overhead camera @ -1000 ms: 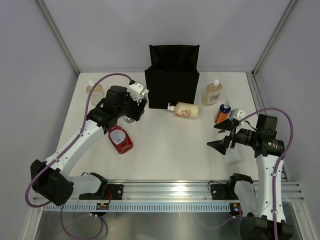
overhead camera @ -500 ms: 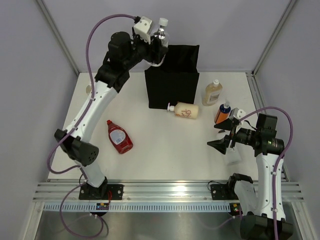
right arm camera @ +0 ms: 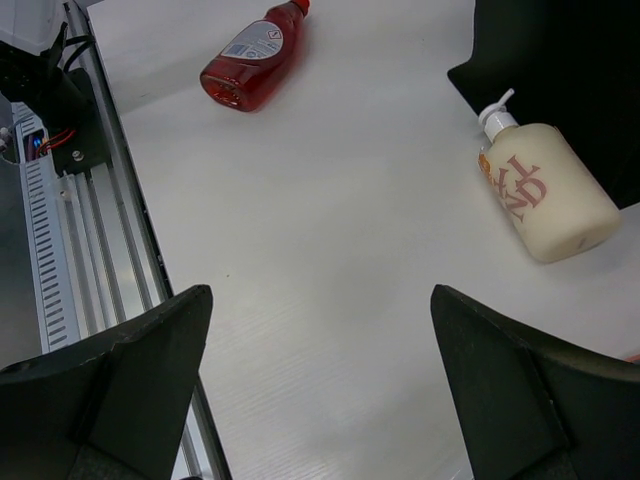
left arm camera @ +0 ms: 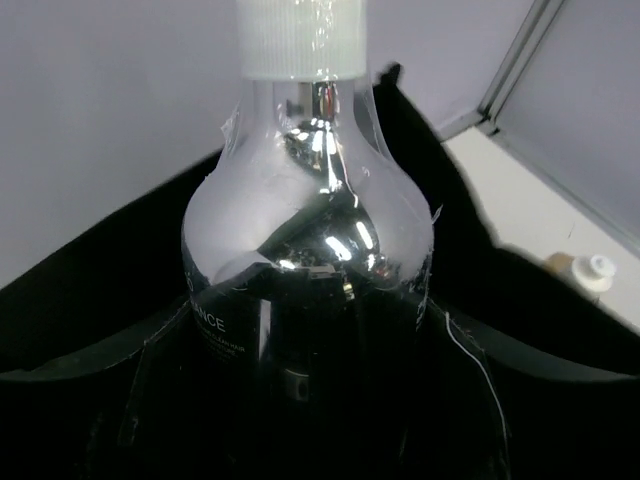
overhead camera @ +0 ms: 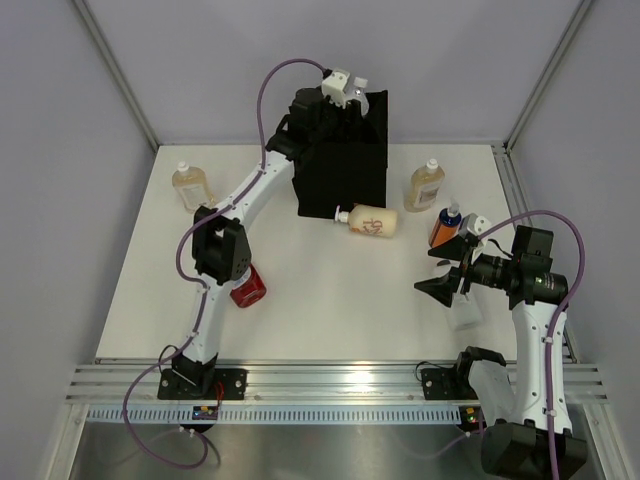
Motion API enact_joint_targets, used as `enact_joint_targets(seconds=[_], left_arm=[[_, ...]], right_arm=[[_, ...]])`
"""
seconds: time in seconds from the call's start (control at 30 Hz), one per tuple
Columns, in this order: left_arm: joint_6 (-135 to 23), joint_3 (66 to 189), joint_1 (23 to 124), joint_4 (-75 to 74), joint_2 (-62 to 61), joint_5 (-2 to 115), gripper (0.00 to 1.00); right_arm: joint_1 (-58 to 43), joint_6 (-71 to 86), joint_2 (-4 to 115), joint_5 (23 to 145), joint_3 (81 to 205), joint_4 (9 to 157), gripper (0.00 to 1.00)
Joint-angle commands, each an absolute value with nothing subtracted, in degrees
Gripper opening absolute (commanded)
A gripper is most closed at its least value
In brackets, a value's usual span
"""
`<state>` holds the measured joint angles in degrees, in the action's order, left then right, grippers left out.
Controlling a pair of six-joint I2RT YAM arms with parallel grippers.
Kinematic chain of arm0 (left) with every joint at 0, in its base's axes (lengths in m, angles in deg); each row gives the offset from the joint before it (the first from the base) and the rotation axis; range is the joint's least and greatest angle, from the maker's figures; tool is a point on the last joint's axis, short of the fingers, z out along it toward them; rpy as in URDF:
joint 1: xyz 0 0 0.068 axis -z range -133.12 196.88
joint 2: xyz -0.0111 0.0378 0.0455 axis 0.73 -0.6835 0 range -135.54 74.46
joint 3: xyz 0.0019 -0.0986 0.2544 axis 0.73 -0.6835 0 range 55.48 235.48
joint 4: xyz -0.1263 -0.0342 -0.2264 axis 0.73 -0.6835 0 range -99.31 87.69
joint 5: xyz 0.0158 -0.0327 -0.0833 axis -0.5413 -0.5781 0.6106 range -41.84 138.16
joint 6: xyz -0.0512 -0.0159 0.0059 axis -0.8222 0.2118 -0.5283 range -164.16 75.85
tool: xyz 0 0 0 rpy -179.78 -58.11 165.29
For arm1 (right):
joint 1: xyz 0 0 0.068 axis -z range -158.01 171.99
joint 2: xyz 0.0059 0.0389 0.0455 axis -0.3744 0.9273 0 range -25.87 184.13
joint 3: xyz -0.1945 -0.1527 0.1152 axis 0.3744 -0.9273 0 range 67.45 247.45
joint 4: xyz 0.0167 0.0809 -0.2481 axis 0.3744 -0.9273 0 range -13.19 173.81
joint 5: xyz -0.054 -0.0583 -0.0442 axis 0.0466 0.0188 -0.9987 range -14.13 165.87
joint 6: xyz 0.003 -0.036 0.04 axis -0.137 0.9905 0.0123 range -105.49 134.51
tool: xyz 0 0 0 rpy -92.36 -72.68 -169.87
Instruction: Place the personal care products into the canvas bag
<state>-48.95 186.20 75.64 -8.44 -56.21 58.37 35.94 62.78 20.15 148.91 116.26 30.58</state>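
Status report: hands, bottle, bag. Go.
Left hand shut on silver bottle, at canvas bag mouth. Right hand open, empty, off to the side. Nothing seen blocking the drop.

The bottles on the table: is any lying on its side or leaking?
Three lie on their sides: the cream pump bottle, just in front of the black bag, the red bottle, beside the left arm, and the clear white bottle, under the right gripper. No spill shows around any of them.
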Motion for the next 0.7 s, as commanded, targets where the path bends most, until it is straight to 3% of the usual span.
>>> enact_joint_targets(seconds=[0.0, 0.33, 0.43, 0.47, 0.53, 0.57, 0.67], left_arm=[[-49.79, 188.91, 76.85, 3.23, -52.63, 59.83, 0.0], [-45.38, 181.79, 79.49, -1.0, -54.3, 63.89, 0.18], [-47.4, 181.69, 79.49, -0.47, -55.35, 63.71, 0.39], [-48.54, 181.69, 79.49, -0.38, -55.79, 63.19, 0.61], [-49.25, 181.6, 79.49, -0.2, -56.14, 63.1, 0.71], [-50.04, 181.26, 79.49, -0.03, -56.23, 63.1, 0.81], [-51.44, 180.81, 79.4, 0.32, -56.14, 63.62, 0.87]], right_arm=[[36.31, 64.43, 20.63, 150.31, 116.58, 29.84, 0.99], [36.31, 64.43, 22.12, 150.31, 117.02, 29.32, 0.99], [36.31, 64.35, 22.12, 149.96, 116.84, 29.58, 0.99], [36.31, 64.17, 22.21, 149.79, 116.84, 29.67, 0.99], [36.31, 63.82, 22.3, 149.61, 116.75, 30.1, 1.0], [36.31, 63.64, 22.47, 149.52, 116.75, 30.11, 0.99], [36.23, 62.86, 22.74, 148.56, 116.75, 30.89, 0.99]])
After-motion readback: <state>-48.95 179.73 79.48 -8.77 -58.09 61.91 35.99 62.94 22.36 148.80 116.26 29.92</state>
